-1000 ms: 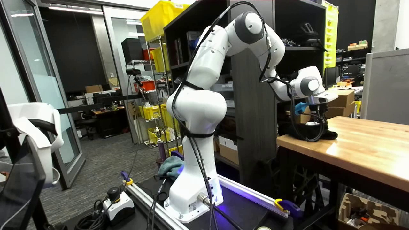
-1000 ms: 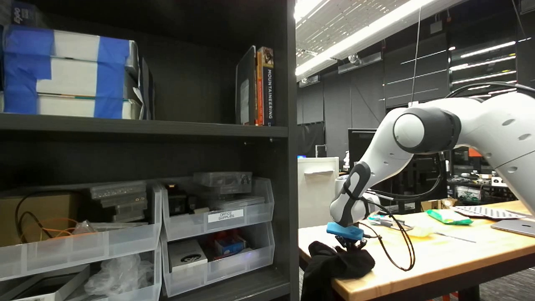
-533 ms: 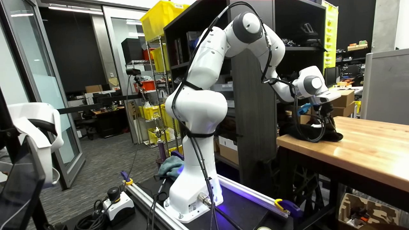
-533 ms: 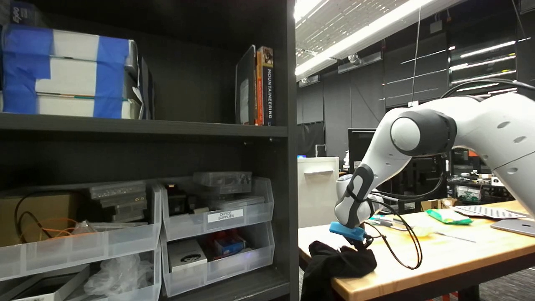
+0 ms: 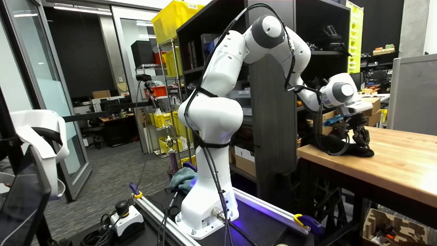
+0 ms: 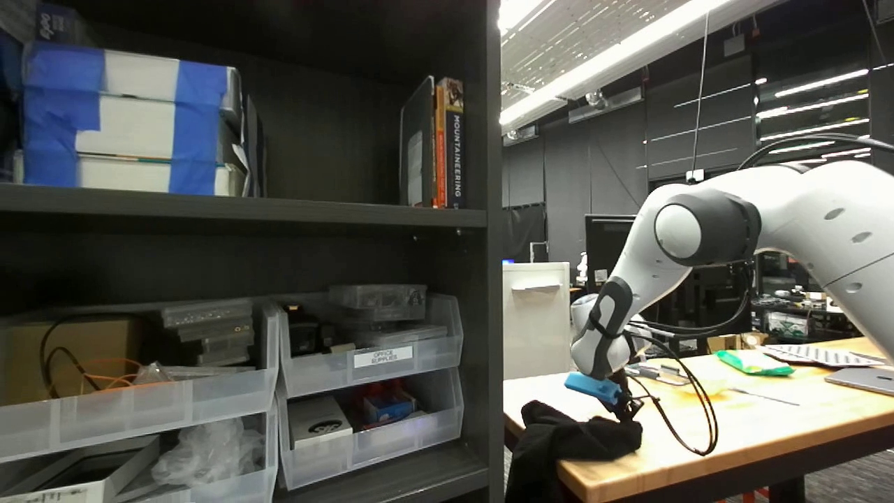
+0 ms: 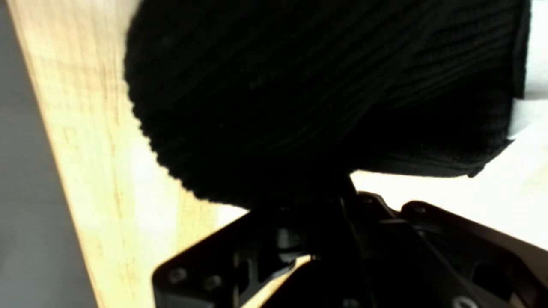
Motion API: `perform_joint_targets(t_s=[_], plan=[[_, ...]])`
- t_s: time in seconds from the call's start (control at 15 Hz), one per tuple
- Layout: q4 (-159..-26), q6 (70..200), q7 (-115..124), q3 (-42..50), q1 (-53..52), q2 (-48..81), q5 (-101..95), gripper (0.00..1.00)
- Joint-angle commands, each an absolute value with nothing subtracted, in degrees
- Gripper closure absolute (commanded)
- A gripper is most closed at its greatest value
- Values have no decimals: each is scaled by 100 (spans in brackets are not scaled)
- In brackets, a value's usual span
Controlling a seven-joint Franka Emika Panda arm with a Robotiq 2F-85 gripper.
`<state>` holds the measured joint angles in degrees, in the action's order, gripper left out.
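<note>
white arm (image 5: 222,112): in an exterior view it rises beside the worktop (image 5: 409,150) and arches down over its near end, seemingly so that its tip comes at the surface from above.
claw (image 5: 364,145): low over the worktop's corner, tips down against the black cloth (image 5: 356,151).
black cables (image 5: 214,174): strapped along the white arm, a slack loop dangling near the worktop's end; the slack probably leaves the wrist free to turn.
blue piece (image 6: 594,388): in an exterior view it sits at the wrist above the worktop's corner, perhaps as a camera mount.
black cloth: crumpled over that corner of the worktop, partly lying on the wood, partly hanging past the edge; wood and claw likely share its weight.
packet (image 6: 753,362) and laptop (image 6: 862,379): farther along the worktop, well apart from the black cloth.
shelf unit (image 6: 314,211): near the worktop's end; its boxes (image 6: 136,126) wear blue tape (image 6: 197,126), apparently to stay one stack.
claw in the wrist view: closed over the worktop, a gathered bit of the black cloth pinched between its tips, though the contact is dark; so small a pinch presumably leaves the ribbed remainder loose.
</note>
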<state>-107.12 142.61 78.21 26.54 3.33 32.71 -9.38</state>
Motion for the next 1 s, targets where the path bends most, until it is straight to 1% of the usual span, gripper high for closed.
perform_joint_targets(t_s=[0.0, 0.13, 0.27, 0.93], plan=[[-10613, 14275, 7379, 2410, 756, 3251, -571, 96], [-10501, 14359, 6777, 2200, 1303, 3267, -150, 86], [-10486, 14407, 6696, 2141, 1441, 3275, -111, 73], [-10484, 14413, 6698, 2131, 1397, 3279, -115, 72]])
